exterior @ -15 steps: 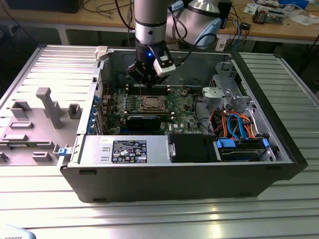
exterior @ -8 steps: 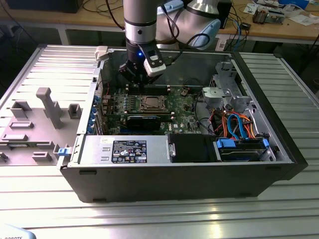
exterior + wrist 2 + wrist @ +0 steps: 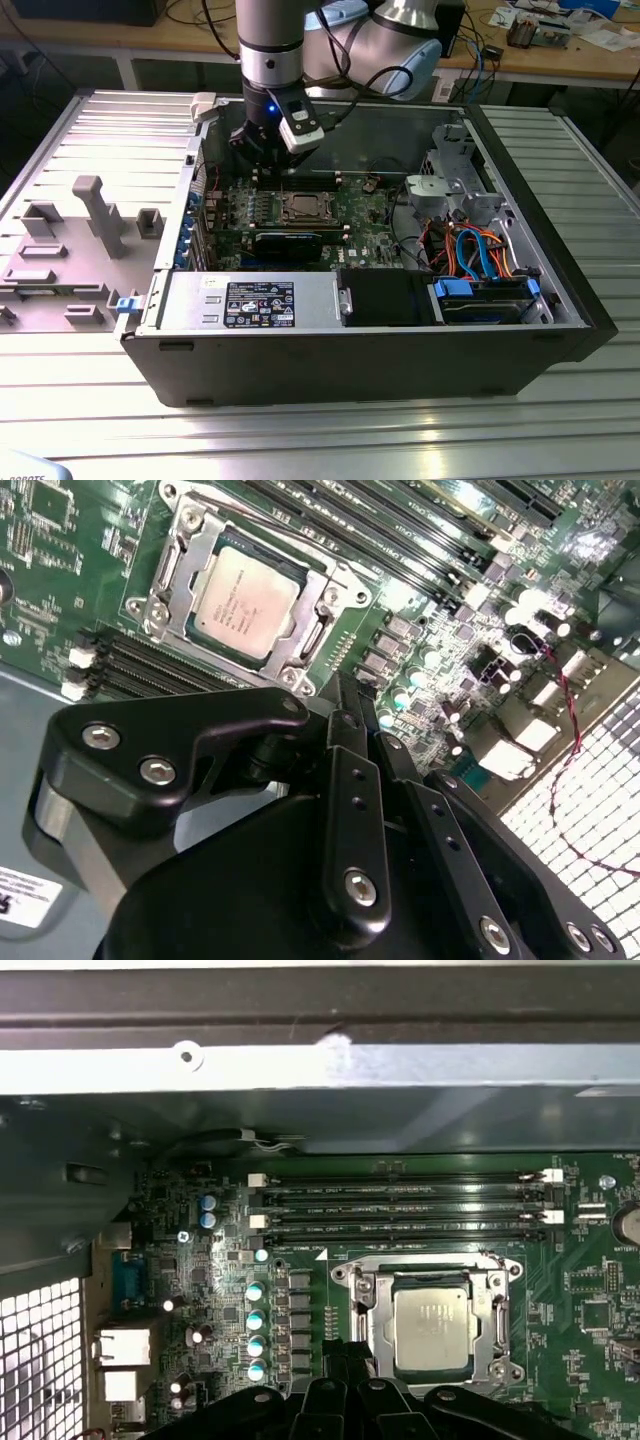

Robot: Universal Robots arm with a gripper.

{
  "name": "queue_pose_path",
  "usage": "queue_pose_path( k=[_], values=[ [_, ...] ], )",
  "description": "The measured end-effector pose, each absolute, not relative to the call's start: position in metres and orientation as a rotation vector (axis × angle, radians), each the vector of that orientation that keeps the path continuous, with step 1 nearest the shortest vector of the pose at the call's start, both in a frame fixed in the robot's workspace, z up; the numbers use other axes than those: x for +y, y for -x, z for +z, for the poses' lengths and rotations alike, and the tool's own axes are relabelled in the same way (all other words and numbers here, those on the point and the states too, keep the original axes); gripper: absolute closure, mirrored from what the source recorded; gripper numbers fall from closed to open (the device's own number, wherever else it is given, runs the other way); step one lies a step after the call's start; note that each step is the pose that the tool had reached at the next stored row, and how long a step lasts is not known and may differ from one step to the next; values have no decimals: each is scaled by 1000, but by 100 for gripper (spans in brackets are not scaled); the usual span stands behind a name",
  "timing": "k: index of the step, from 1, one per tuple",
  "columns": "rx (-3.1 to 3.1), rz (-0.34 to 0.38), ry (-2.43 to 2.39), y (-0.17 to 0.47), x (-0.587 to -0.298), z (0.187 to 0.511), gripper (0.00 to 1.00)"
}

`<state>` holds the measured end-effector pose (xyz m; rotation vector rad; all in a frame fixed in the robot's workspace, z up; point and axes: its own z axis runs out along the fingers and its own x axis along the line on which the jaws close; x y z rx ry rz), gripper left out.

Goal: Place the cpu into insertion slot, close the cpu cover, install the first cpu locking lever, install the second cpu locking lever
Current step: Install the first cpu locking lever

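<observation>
A workshop is suggested: an opened computer case (image 3: 350, 360) is set on a ribbed metal bench (image 3: 300, 440), with cables (image 3: 190, 12) strewn over a wooden bench (image 3: 560, 62) behind.

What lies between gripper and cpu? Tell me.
In the first wrist view, the silvery edge of the cover lies between the gripper and the cpu.

Exterior view: elevated, looking obliquely down into the open case (image 3: 350, 365). Both wrist views look from close above, sharing the cpu (image 3: 245, 600) (image 3: 432, 1330).

Silvery cpu (image 3: 432, 1328) flat, framed by the lowered cpu cover (image 3: 375, 1310)
</observation>
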<state>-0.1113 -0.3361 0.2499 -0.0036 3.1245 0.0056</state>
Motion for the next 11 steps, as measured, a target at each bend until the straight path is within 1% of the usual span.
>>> queue_pose_path(
  k=[6,11],
  values=[
    [3125,6,5,113,-335,250,89],
    [3125,6,6,114,-327,250,89]
  ],
)
